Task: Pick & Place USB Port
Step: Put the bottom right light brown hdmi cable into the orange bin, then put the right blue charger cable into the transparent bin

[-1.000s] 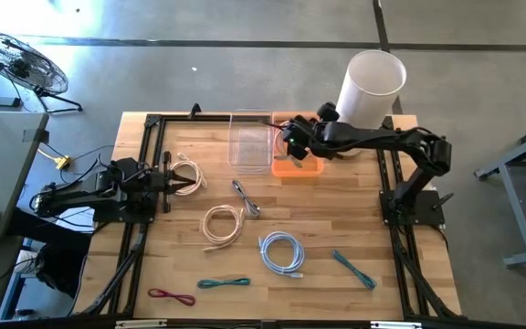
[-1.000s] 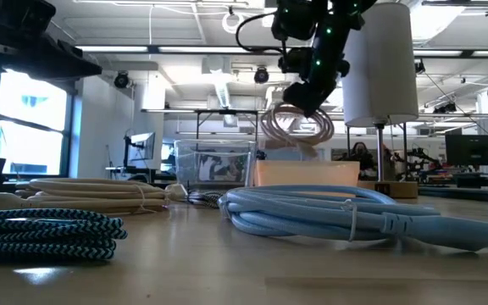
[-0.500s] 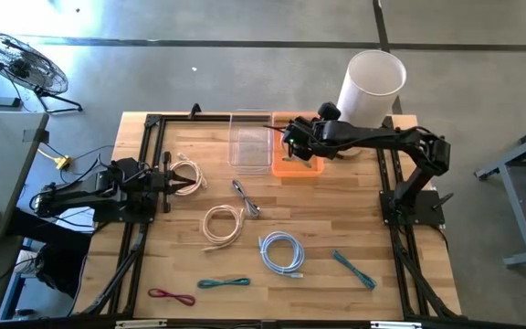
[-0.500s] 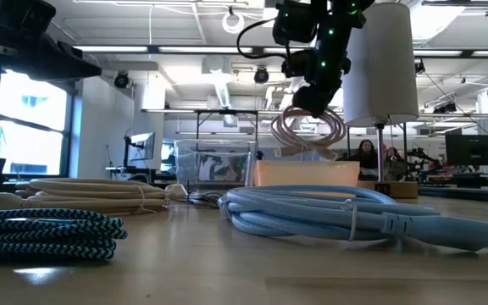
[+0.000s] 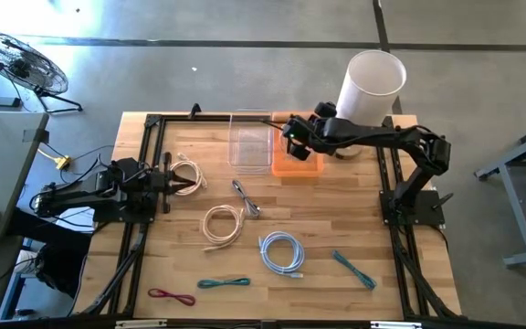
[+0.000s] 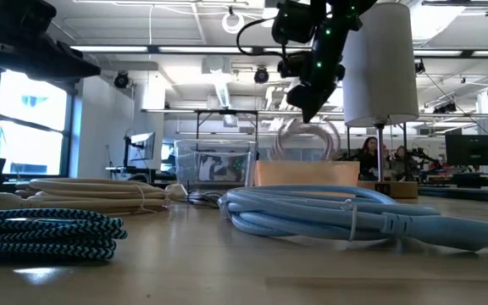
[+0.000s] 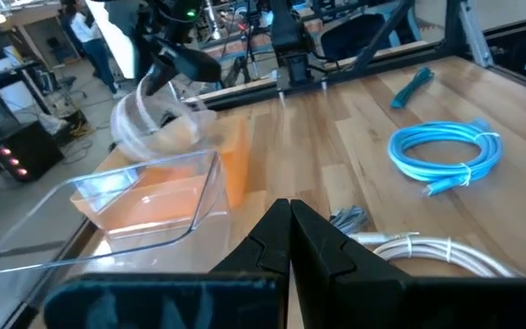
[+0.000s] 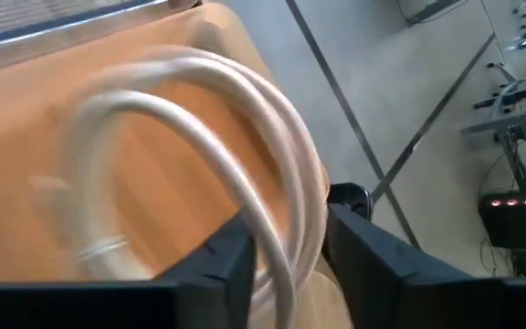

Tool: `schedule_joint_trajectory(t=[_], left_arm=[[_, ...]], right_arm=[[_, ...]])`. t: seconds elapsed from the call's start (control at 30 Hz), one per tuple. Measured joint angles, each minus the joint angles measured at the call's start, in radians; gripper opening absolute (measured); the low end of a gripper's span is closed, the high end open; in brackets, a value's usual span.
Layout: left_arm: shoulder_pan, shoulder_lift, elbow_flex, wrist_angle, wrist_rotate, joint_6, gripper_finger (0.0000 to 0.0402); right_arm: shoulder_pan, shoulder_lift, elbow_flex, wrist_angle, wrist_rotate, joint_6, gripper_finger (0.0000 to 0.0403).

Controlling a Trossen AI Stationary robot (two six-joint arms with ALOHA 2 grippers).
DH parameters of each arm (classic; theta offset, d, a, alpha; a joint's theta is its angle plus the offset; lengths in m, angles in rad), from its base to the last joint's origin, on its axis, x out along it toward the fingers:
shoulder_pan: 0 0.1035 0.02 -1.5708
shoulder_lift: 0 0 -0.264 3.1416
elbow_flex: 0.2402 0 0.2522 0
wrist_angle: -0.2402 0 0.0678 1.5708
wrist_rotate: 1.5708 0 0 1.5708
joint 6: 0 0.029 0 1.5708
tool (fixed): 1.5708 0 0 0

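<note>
My right gripper (image 5: pixel 290 137) hovers open above the orange bin (image 5: pixel 299 166) at the table's far edge. A pale pink-white cable coil (image 6: pixel 307 140) shows blurred just under its fingertips (image 6: pixel 306 106), with its lower part behind the bin's rim (image 6: pixel 307 174). In the right wrist view the coil (image 8: pixel 245 137) runs between the two fingers, with the orange bin behind it. My left gripper (image 5: pixel 173 181) waits shut at the table's left, beside a white cable coil (image 5: pixel 190 172) that lies flat on the wood. My right gripper points down over the orange bin with the coil's upper loop (image 8: pixel 299 210) between its fingers. I cannot tell whether the fingers still touch it. The coil hangs upright below them, and its lower part dips into the bin.
A clear bin (image 5: pixel 249 142) stands left of the orange one, and a tall white cylinder (image 5: pixel 371 87) stands to its right. Cream (image 5: pixel 222 224), blue (image 5: pixel 281 251), grey (image 5: pixel 247 199), teal (image 5: pixel 225 282) and red (image 5: pixel 172 296) cables lie across the middle and near side of the table.
The right gripper stayed almost in place over the orange bin. Meanwhile the coil sank lower under it, now reaching behind the bin's rim and blurred by its motion. The left arm kept still.
</note>
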Motion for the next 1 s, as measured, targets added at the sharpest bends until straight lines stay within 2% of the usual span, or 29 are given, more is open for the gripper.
schedule_joint_trajectory(t=[0.2,0.33,0.47,0.53,0.6,0.73,0.8,0.87,1.0], left_arm=[[0.000,0.000,0.000,-0.007,0.067,-0.013,0.0001],[0.000,0.000,0.000,-0.008,0.089,-0.018,0.0001],[0.000,0.000,0.000,-0.008,0.091,-0.030,0.0001],[0.000,0.000,0.000,-0.008,0.091,-0.038,0.0001],[0.000,0.000,0.000,-0.008,0.091,-0.039,0.0001],[0.000,0.000,0.000,-0.008,0.091,-0.039,0.0001],[0.000,0.000,0.000,-0.008,0.089,-0.039,0.0001],[0.000,0.000,0.000,-0.008,0.088,-0.039,0.0001],[0.000,0.000,0.000,-0.008,0.085,-0.039,0.0001]], right_arm=[[-0.001,0.000,0.001,0.055,-0.017,-0.006,0.0191],[0.018,0.000,0.040,0.057,-0.007,-0.008,0.0199],[0.063,0.000,0.142,0.026,-0.029,-0.027,0.0197],[0.093,0.000,0.218,-0.015,-0.111,-0.031,0.0197],[0.122,0.000,0.299,-0.086,-0.250,-0.026,0.0197],[0.177,-0.001,0.444,-0.271,-0.541,0.075,0.0197],[0.207,-0.001,0.496,-0.386,-0.649,0.141,0.0197],[0.239,-0.001,0.535,-0.528,-0.712,0.211,0.0197],[0.323,-0.003,0.554,-0.786,-0.736,0.347,0.0197]])
